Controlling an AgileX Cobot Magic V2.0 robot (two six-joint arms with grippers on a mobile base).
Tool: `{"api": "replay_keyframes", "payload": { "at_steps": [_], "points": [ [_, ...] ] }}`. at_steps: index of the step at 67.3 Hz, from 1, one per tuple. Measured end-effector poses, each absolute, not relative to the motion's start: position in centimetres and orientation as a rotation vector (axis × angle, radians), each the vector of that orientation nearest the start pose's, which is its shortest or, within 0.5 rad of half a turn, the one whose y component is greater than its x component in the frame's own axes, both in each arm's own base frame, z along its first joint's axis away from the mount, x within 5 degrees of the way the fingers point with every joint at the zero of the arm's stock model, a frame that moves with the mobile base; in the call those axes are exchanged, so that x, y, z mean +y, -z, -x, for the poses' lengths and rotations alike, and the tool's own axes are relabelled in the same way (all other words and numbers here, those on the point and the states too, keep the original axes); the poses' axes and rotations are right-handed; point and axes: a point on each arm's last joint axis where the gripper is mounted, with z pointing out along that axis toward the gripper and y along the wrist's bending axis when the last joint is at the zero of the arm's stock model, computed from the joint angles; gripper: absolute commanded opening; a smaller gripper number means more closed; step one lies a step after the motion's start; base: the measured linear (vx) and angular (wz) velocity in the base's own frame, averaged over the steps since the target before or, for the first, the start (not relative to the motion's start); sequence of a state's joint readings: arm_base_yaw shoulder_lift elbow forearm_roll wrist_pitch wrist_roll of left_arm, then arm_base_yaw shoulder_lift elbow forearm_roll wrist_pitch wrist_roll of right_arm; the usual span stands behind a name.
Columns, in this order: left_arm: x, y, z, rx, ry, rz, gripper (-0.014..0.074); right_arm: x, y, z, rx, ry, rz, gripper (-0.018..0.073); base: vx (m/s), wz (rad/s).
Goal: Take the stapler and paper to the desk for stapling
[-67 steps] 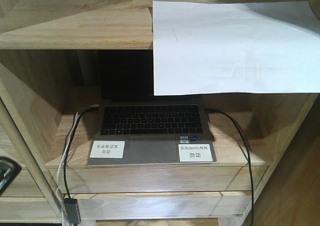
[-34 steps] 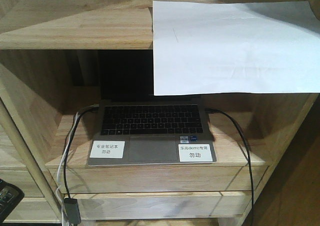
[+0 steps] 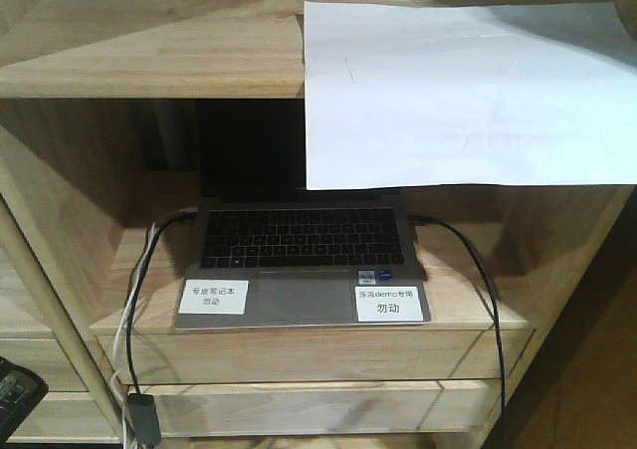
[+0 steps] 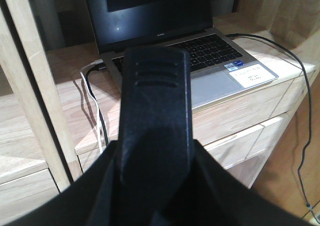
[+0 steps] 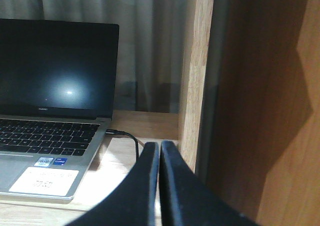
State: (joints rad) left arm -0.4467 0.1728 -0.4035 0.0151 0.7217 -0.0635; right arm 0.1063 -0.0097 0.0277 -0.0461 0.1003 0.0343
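White, thin and limp, the large creased paper sheet (image 3: 468, 91) lies on the light-wood upper shelf (image 3: 149, 56), overhanging its front edge; pinch that free edge lightly with the right gripper (image 5: 159, 186), which is pressed together, while the left gripper (image 4: 155, 151) is closed on a black object.

Place: an office or study corner, set up for demonstration.
Furniture: a light-wood shelf unit (image 3: 149, 56).
Equipment: an open laptop (image 3: 304, 260), screen dark, on the middle shelf, with cables (image 3: 478, 270) plugged in at both sides.
Signs: printed labels (image 3: 387, 303) on its palm rest, one reading "demo".
Stationery: white paper (image 3: 458, 91) overhanging the upper shelf.
Backdrop: a grey curtain (image 5: 150, 40).
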Motion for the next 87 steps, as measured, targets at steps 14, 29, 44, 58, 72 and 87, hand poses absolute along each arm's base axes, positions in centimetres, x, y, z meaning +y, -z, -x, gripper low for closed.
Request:
{"api": "replay_keyframes", "payload": {
  "at_steps": [14,29,44,58,72,87],
  "points": [
    [-1.8,-27.3,-4.0,1.951,0.314,-0.383,-0.0006,0.6,-19.7,-5.7,1.581,-0.107,0.054,-0.0009,0.00,0.00],
    [-1.8,-27.3,-4.0,1.951,0.314,-0.383,-0.0006,0.6,-20.1,-5.7,1.517,-0.560,-0.383,-0.0009,0.00,0.00],
    [-1.8,-27.3,-4.0,1.951,0.314,-0.383,-0.0006,0.6,-20.1,-5.7,1.443,-0.870,-0.693,0.0007,0.00,0.00],
    [-1.8,-27.3,-4.0,1.951,0.314,-0.383,-0.0006,1.2,-21.2,-6.1,1.375,-1.003,-0.652,0.0133,0.00,0.00],
    [-1.8,-27.3,-4.0,1.951,0.314,-0.383,-0.0006,2.8,-22.3,-7.9,1.381,-1.141,-0.512,0.0349,0.00,0.00],
    [-1.8,-27.3,-4.0,1.951,0.314,-0.383,-0.0006,4.5,-22.5,-10.2,1.370,-1.305,-0.425,0.0503,0.00,0.00]
  ]
}}
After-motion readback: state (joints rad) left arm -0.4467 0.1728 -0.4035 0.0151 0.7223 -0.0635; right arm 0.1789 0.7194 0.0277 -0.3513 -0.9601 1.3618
